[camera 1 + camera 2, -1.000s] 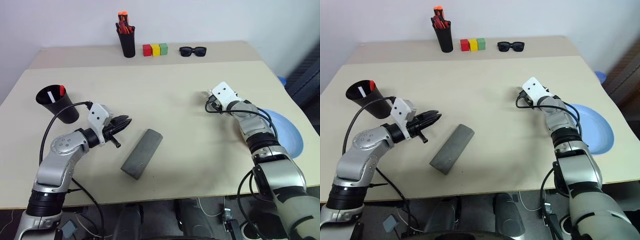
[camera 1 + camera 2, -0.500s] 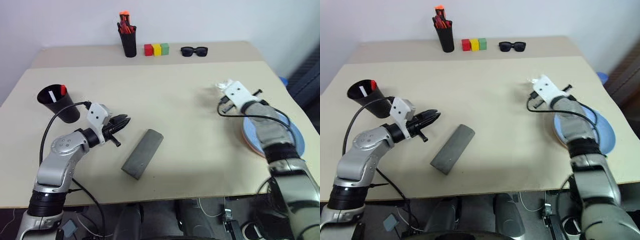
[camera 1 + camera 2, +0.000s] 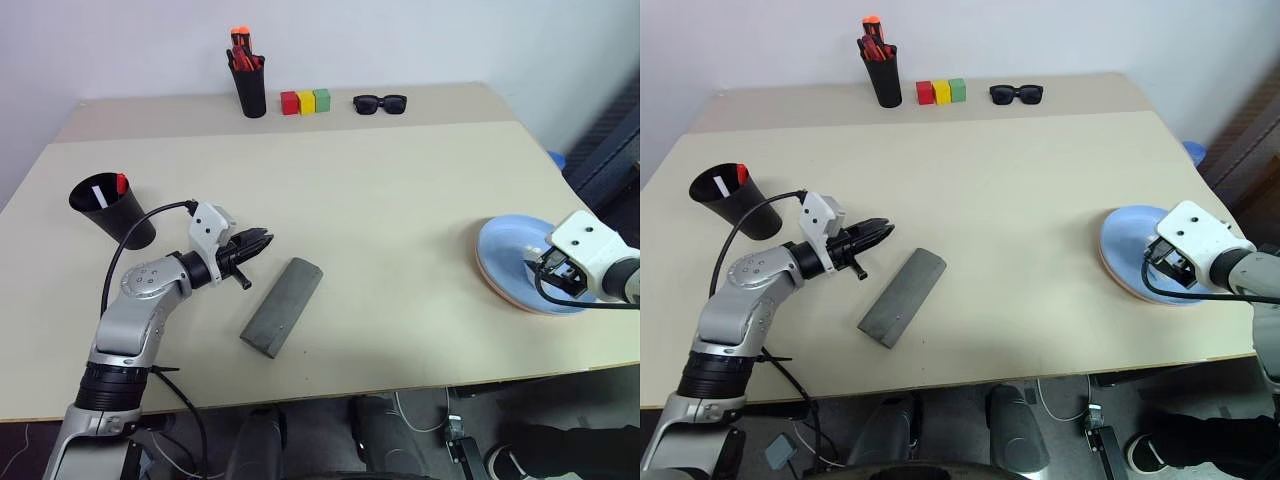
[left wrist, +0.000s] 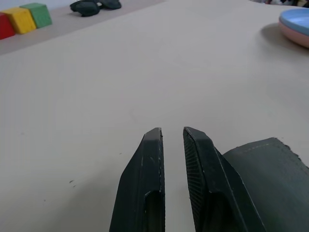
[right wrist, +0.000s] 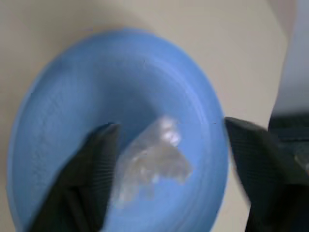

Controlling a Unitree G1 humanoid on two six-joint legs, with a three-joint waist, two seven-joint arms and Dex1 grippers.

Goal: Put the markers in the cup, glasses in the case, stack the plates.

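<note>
**Case lid next, left arm nearest**

Just beside your left gripper (image 3: 255, 243), at its 5 o'clock, lies the case (image 3: 283, 306), long axis from 1 to 7 o'clock on the counter (image 3: 380, 200). Jaws nearly shut, holding nothing. Your right gripper (image 5: 169, 169) hangs wide open and empty over the stacked plates (image 3: 520, 262). Both markers (image 3: 112, 185) stand in the cup (image 3: 110, 210). You can see the glasses; no readable writing anywhere.
</note>
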